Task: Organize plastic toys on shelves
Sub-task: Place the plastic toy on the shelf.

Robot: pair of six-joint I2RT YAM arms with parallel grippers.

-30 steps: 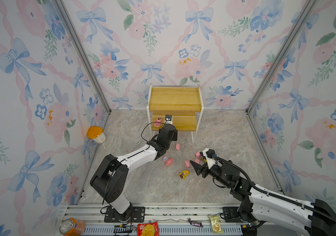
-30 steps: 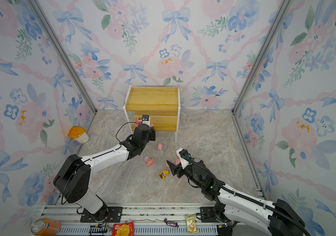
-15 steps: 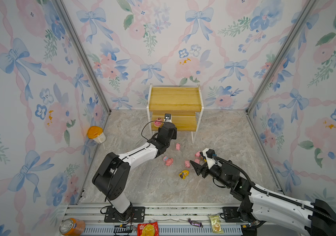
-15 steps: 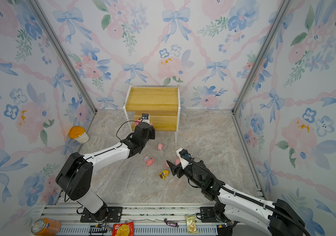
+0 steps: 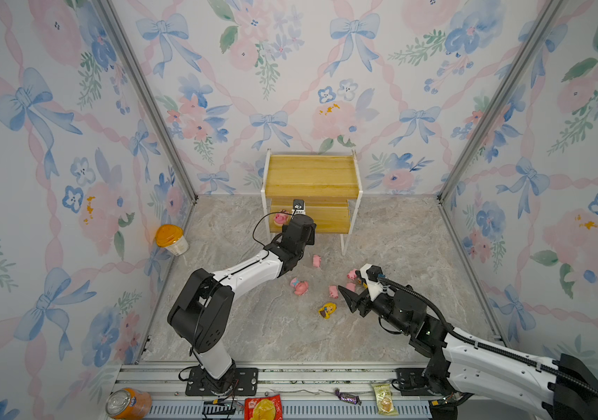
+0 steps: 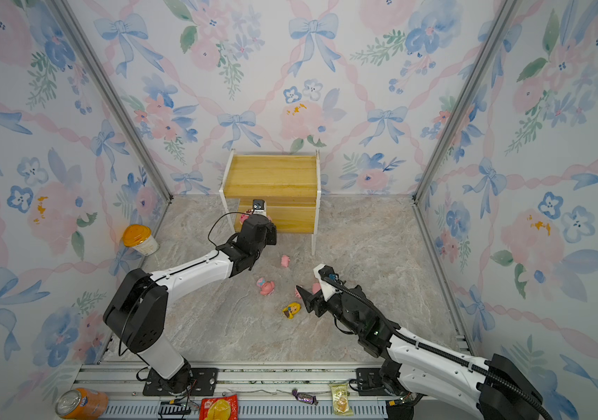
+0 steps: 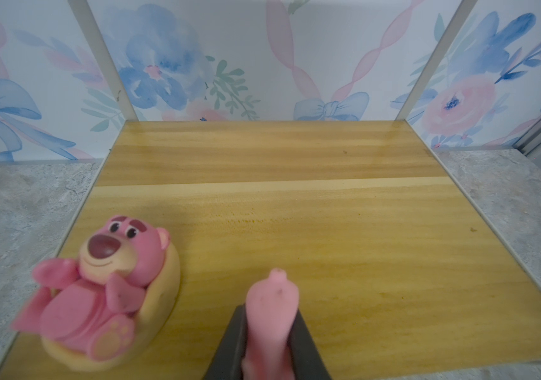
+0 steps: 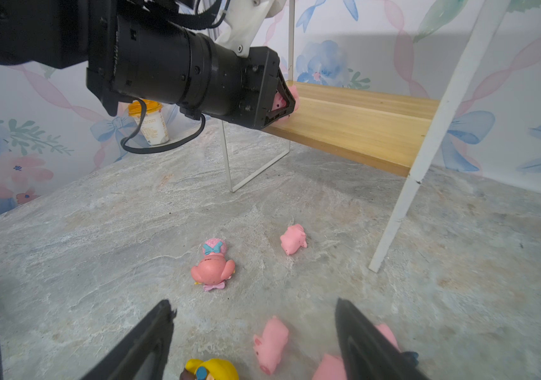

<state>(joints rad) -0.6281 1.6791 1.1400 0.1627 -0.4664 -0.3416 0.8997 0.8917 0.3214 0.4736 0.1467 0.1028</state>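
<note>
Since a second ago the left arm has crept a little farther toward the rack, while the right arm has not shifted. The left gripper (image 7: 269,316) is clamped on a small pink pig (image 7: 270,294) and holds it over the near edge of the lower board (image 5: 326,218). Whether the pig already touches the wood cannot be told.

One toy is placed so far: a pink bear in a cream round seat (image 7: 108,289) sits at the left end of that lower board, just left of the held pig. The upper board (image 5: 312,174) of the shelves carries nothing.

Most of the work remains. On the marble floor near the rack's right leg lies one pig (image 5: 316,260). Nearer lie a pink figure with a blue-bowed hat (image 5: 299,286), a second pig (image 5: 333,291), a third (image 5: 352,274) and a yellow-haired doll (image 5: 327,310). The right wrist view shows a further pig (image 8: 328,370) partly behind a finger.

The right gripper (image 8: 252,302) is held well above the floor, pointing nearly level toward this cluster with its jaws spread wide and nothing between them, the doll and the closest pigs just in front of it.

By my reckoning the task is at an early stage: one figurine shelved, a second about to be set down, and at least six to collect.
</note>
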